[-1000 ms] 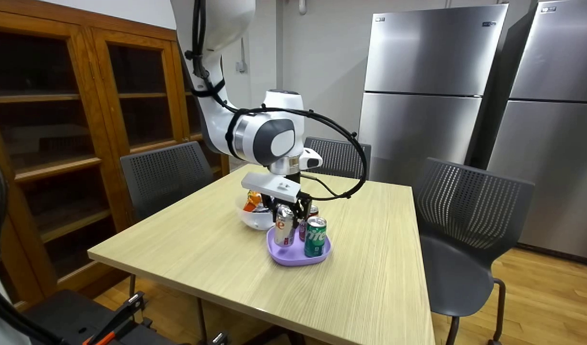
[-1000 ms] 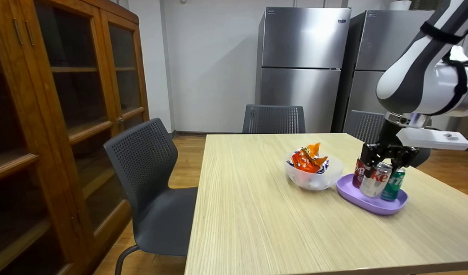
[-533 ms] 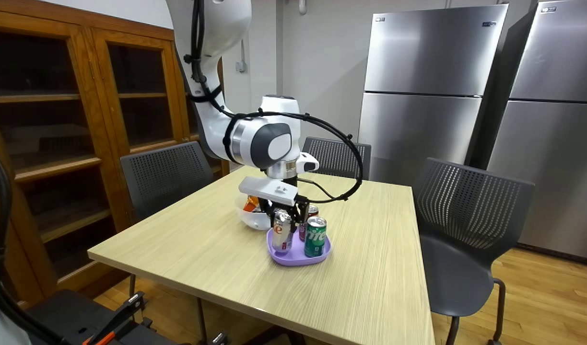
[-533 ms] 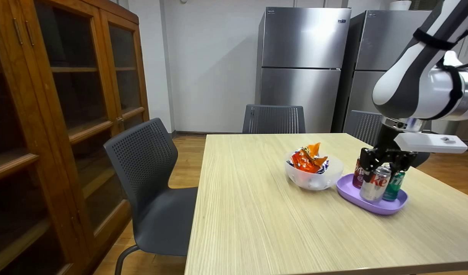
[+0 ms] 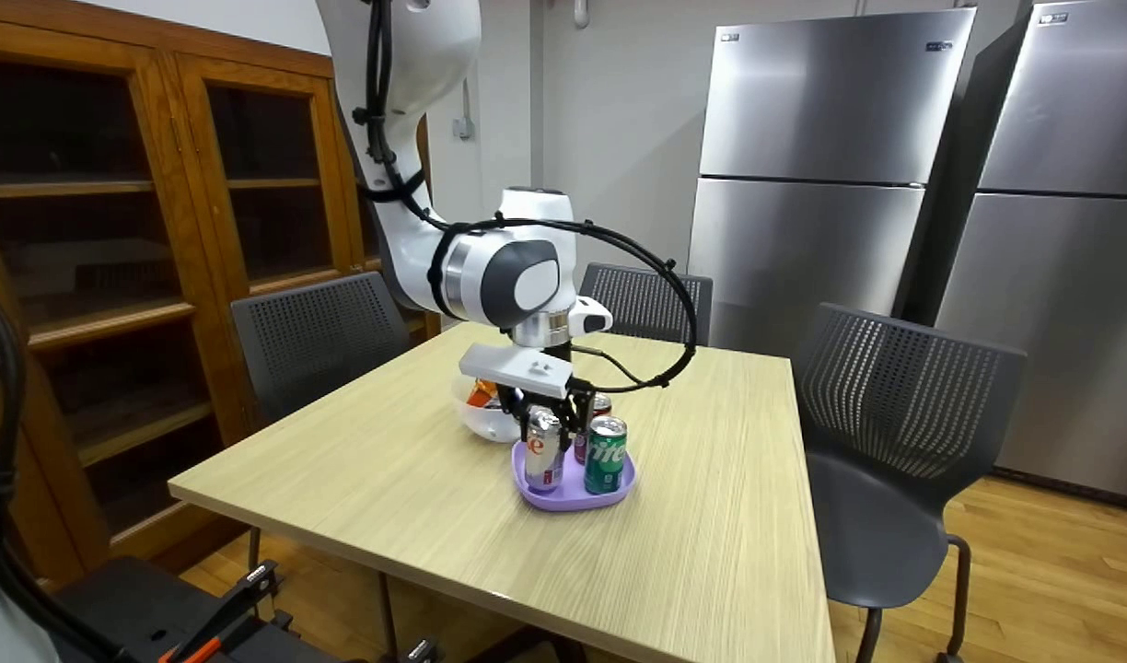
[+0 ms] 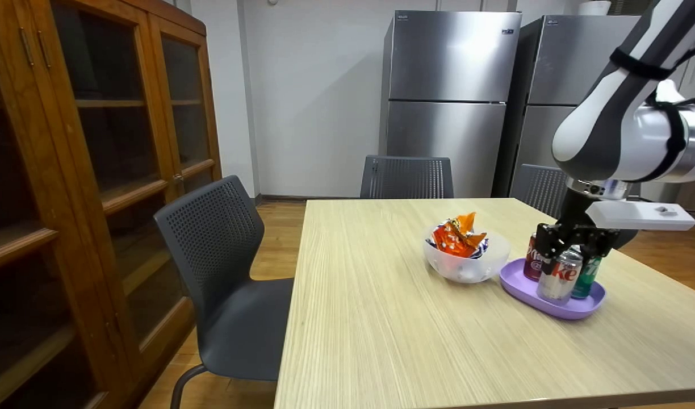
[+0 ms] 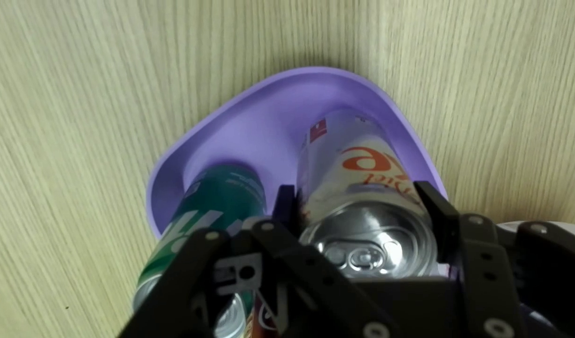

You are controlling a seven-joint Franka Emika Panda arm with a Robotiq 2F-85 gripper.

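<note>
My gripper [image 7: 355, 196] is shut on a silver Diet Coke can [image 7: 362, 164], with one finger against each side near its top. In both exterior views the silver can [image 5: 543, 465] [image 6: 557, 283] is inside a purple tray [image 5: 573, 503] [image 6: 515, 278], its base low at the tray floor; whether it rests there is hard to tell. A green Sprite can [image 5: 606, 458] stands upright beside it in the tray; it also shows in the wrist view [image 7: 226, 192]. A dark red can [image 6: 533, 262] stands behind, mostly hidden by the gripper in the wrist view.
A whitish bowl [image 6: 467, 271] with orange-wrapped snacks [image 6: 455, 238] stands close to the tray on the wooden table [image 6: 381, 318]. Grey chairs [image 5: 904, 414] stand around the table. Wooden cabinets [image 5: 260, 184] and steel refrigerators [image 5: 821, 184] stand beyond.
My gripper has moved down and slightly sideways with the silver can, which now sits lower in the tray. In the last half second it has moved only a little. Other cans have stayed put.
</note>
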